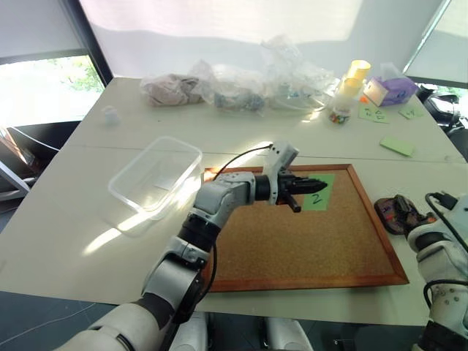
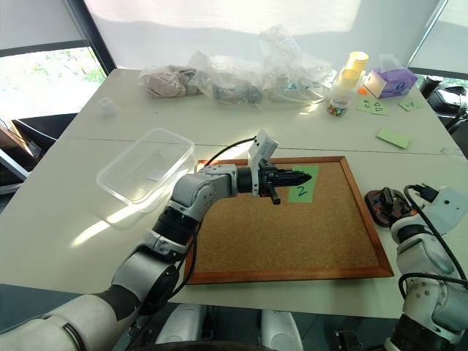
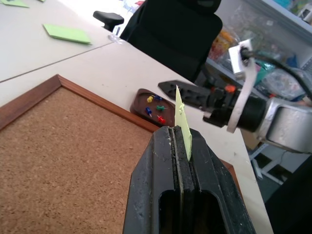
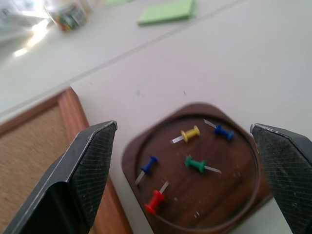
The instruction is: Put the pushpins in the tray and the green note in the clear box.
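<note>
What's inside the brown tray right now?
Five pushpins lie loose in the tray: yellow, green, red and two blue. The gripper hangs open above it, hiding none.

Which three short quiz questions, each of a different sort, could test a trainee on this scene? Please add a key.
1. True or false: the left gripper is shut on the green note.
2. How many pushpins lie in the tray?
3. Where is the clear box? A) on the corkboard B) beside the corkboard, on the robot's left C) behind the bags

Key: 1 true; 2 five; 3 B. The right gripper, fingers open, hangs over the tray.
</note>
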Tool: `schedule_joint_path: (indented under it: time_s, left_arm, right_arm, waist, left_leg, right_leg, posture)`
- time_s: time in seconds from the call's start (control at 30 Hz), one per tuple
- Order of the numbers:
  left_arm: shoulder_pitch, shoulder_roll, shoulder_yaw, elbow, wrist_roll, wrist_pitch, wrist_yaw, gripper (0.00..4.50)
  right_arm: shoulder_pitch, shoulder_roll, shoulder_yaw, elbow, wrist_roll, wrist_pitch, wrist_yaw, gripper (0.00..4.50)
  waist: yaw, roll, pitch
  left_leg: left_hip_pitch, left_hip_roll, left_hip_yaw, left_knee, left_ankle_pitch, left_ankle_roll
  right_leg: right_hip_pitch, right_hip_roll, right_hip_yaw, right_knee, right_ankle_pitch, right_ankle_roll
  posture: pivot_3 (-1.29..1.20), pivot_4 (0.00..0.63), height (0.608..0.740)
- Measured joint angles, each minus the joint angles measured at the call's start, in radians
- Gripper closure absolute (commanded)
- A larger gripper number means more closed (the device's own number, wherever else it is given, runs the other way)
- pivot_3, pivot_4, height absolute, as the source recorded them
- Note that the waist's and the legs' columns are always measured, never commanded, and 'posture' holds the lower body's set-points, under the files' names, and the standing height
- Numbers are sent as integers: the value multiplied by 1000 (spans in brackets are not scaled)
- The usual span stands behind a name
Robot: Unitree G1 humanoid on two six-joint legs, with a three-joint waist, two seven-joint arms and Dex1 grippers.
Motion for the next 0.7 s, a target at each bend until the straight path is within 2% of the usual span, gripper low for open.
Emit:
schedule_joint_path:
  time_s: [0.1,0.2,0.37,0.5,0.6,0.7]
  left_arm:
    - [-81,64,61,0,0,-29,20,4500]
    - [-196,164,148,1,-14,5,64,4500]
    - [-309,431,284,1,-90,221,48,4500]
    - [-299,658,252,-3,-90,369,-35,4500]
    - [-231,823,164,-24,-63,408,-146,4500]
    - [-173,906,83,11,-19,392,-239,4500]
  right_arm:
    - [69,-113,59,-150,28,2,113,22]
    - [83,-197,128,-275,120,35,205,22]
    - [19,-267,253,-347,292,102,263,22]
    - [-70,-290,395,-352,324,122,286,22]
    - [-119,-290,528,-340,290,117,322,22]
    - [-126,-280,633,-306,220,89,347,22]
  waist:
    - [-4,0,1]
    - [-8,-1,1]
    - [-5,-1,1]
    - [-5,-3,3]
    - [-2,-3,3]
    - [9,-6,4]
  left_leg:
    - [0,0,0,0,0,0]
    - [0,0,-1,0,0,0]
    - [0,2,-3,0,0,0]
    - [-1,1,-3,0,0,0]
    - [-1,1,-2,0,0,0]
    - [-4,1,-3,2,0,0]
  right_leg:
    - [0,1,0,0,0,0]
    - [0,2,0,0,0,0]
    - [0,2,-1,1,0,0]
    - [-1,1,-1,1,0,0]
    - [-1,1,-1,2,0,0]
    - [-2,0,-2,1,0,0]
  posture:
    - [0,150,740]
    - [0,150,740]
    - [0,150,740]
    - [0,150,740]
    - [0,150,740]
    - [0,150,740]
